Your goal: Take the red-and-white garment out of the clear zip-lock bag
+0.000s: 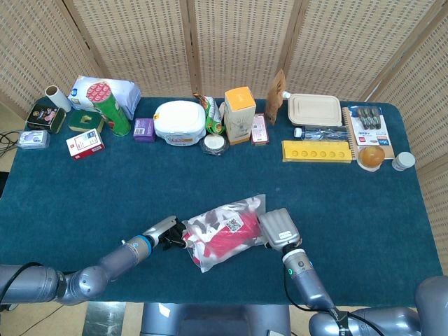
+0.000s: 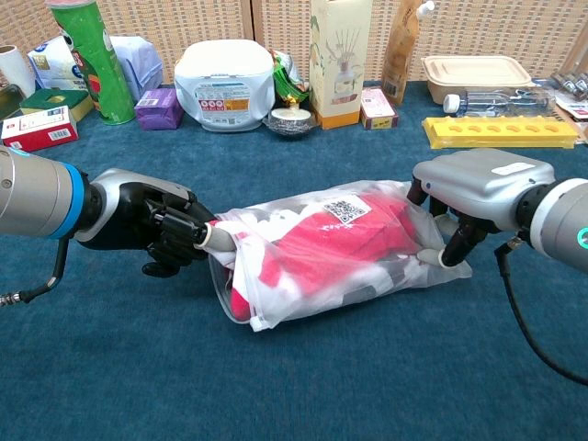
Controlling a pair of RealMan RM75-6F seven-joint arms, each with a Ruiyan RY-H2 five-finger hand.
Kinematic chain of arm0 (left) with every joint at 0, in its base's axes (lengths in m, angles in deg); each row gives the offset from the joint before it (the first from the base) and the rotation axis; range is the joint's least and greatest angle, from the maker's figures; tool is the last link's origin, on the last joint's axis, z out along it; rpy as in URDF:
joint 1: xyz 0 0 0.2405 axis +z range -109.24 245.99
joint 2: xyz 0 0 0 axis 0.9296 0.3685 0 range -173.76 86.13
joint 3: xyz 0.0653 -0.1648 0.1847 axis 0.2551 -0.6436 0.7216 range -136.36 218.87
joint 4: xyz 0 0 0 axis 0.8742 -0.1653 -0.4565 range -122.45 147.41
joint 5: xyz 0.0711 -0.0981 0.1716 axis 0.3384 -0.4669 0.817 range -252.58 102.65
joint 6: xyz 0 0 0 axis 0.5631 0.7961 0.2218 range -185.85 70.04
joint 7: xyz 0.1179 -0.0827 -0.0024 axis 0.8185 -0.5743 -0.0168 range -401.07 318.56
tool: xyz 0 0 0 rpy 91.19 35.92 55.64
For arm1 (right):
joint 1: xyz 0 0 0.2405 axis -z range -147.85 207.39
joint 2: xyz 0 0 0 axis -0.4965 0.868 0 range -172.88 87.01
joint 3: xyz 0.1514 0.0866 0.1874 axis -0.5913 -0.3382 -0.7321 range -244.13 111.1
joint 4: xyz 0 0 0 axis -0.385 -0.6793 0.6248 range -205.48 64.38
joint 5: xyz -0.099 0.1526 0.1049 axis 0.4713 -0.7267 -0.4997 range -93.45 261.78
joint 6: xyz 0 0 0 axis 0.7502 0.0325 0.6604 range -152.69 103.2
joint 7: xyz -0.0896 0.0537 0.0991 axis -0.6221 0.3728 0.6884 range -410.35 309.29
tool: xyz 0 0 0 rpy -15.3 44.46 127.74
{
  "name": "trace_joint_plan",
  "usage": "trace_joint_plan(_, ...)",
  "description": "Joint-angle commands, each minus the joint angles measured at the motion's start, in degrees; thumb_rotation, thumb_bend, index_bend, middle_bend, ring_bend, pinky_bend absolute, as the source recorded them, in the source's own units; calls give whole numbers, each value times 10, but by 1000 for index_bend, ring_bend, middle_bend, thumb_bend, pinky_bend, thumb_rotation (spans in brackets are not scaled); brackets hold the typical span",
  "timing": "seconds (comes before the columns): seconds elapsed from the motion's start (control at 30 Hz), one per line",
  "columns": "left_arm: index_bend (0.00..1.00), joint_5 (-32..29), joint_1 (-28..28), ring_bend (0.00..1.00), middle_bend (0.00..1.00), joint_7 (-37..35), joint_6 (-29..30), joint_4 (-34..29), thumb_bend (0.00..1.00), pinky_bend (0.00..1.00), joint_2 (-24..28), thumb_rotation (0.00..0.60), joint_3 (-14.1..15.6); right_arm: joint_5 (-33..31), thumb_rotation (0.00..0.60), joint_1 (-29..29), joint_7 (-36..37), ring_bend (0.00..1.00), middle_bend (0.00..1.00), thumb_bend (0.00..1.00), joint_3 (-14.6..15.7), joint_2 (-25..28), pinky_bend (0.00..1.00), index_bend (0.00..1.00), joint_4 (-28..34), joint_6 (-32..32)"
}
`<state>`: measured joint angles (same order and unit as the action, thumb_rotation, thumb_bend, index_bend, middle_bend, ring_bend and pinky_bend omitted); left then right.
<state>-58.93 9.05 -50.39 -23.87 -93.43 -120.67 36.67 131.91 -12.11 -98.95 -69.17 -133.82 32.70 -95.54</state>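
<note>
Woven wicker screen (image 1: 238,42) stands behind blue-carpeted table (image 1: 84,196)

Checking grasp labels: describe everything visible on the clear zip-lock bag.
The clear zip-lock bag is soft, crumpled plastic lying on its side on the blue tablecloth, bulging with the red-and-white garment. A QR label sits on top. The left hand grips its left end; the right hand presses fingers into its right end. Whether the seal is open is unclear.

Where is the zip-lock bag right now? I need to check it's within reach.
In both views the zip-lock bag lies on the near, middle part of the blue table, between the left robot hand and the right robot hand.
</note>
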Motion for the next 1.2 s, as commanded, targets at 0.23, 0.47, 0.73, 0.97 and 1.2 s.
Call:
trace_joint_plan(0.23, 787, 9, 5, 908, 931, 1, 23, -5, 427, 812, 11, 600, -7, 26, 600, 13, 13, 1000, 924, 422, -1, 23, 1000, 745, 15, -11)
trace_joint_plan(0.47, 788, 12, 10, 908, 930, -4, 26, -10, 427, 812, 20, 600, -15, 18, 600, 16, 7, 1000, 942, 423, -4, 36, 1000, 773, 19, -9)
trace_joint_plan(0.73, 788, 20, 19, 908, 931, -8, 29, -8, 427, 812, 29, 600, -19, 4, 600, 21, 25, 1000, 950, 423, -12, 71, 1000, 788, 36, 7)
trace_joint_plan(0.97, 788, 30, 32, 908, 931, -18, 24, -7, 427, 812, 42, 600, -27, 10, 600, 31, 54, 1000, 952, 422, -15, 110, 1000, 791, 40, 14)
trace_joint_plan(1.2, 788, 53, 49, 908, 931, -32, 19, -22, 427, 812, 68, 600, -42, 13, 600, 39, 69, 1000, 954, 422, -15, 125, 1000, 794, 35, 13)
